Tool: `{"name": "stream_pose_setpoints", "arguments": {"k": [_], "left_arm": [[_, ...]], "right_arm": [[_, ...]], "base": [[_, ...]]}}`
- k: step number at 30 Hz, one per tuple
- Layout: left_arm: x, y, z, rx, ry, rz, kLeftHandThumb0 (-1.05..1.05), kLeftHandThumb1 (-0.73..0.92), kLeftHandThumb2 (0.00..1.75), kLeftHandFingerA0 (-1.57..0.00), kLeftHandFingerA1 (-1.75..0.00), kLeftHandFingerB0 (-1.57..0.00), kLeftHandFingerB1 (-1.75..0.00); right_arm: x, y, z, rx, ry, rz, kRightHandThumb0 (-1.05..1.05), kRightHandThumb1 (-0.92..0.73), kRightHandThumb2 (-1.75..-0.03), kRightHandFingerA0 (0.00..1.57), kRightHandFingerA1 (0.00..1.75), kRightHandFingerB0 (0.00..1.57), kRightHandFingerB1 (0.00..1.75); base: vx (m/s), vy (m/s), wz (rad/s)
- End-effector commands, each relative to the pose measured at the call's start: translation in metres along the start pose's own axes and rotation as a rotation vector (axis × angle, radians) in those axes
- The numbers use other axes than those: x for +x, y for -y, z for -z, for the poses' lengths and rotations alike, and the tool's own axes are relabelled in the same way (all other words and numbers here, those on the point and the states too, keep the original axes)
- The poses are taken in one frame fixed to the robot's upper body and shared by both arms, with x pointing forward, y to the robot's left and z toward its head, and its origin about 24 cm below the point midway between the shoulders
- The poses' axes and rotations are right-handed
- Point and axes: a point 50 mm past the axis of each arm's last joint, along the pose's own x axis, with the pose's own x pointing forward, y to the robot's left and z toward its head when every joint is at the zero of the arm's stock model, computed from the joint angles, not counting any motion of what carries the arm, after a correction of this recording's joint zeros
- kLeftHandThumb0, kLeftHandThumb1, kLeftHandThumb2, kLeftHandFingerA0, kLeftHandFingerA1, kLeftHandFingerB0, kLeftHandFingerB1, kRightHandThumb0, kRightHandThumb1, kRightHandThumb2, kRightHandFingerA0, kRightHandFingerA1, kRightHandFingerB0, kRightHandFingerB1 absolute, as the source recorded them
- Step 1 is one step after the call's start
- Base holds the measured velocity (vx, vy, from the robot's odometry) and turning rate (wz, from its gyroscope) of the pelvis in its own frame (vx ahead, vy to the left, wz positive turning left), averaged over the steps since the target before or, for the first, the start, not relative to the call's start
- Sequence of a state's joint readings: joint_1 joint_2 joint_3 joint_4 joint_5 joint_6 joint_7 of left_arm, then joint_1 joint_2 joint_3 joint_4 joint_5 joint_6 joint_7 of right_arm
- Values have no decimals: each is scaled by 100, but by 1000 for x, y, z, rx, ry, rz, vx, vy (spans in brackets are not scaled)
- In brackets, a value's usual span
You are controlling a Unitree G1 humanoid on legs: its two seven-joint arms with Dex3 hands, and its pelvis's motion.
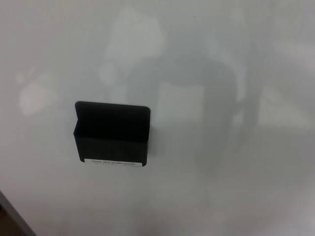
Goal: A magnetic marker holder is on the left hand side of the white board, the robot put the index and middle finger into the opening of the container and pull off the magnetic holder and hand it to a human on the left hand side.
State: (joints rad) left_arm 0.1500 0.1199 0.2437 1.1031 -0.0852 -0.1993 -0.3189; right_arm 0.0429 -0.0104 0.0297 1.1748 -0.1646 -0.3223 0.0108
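The magnetic marker holder (112,133) looks like a light, stiff box of thin black plastic or metal, so lifting it should be easy; the resistance will likely come from the magnet gripping the whiteboard (221,187). Its smooth matte walls offer little to pinch from outside. The sensible hold is the one the task names: two fingers hooked down into the open top, behind the front wall, then a pull outward, probably tipping the top edge away first to break the magnetic grip.

It is a dark, boxy pocket with a taller back plate rising above the lower front wall, and a narrow white label strip along the bottom edge, its print too small to read. It appears empty, though the interior is dim. It sits left of centre on the board, flat against it.

Neither robot hand shows, so I cannot tell how their fingers are set.
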Motion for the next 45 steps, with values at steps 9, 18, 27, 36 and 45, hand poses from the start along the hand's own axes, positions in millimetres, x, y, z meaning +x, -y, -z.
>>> {"name": "stream_pose_setpoints", "arguments": {"k": [9,18,27,36,45], "left_arm": [[-12,-18,-60,55,445,67,-54,64,60,-36,-32,-31,-35],[-62,-30,-155,129,872,140,-26,55,57,-43,-41,-42,-34],[-118,-26,-218,337,1139,166,-34,48,68,-39,-46,-36,-41],[-153,-2,-258,414,1279,274,-27,51,56,-43,-38,-37,-32],[-181,32,-293,573,1341,399,-39,41,65,-41,-43,-38,-43]], "right_arm": [[1,5,-19,13,187,27,-64,-65,-95,35,52,14,42],[2,5,-20,36,190,27,-60,-79,-64,44,39,20,28],[2,7,-22,46,189,25,-61,-64,-94,34,53,12,41],[2,8,-21,37,193,20,-64,-64,-95,33,52,12,41],[4,11,-26,37,207,33,-63,-64,-95,34,53,13,41]], "base": [[0,0,0],[0,0,0],[0,0,0],[0,0,0],[0,0,0]]}}
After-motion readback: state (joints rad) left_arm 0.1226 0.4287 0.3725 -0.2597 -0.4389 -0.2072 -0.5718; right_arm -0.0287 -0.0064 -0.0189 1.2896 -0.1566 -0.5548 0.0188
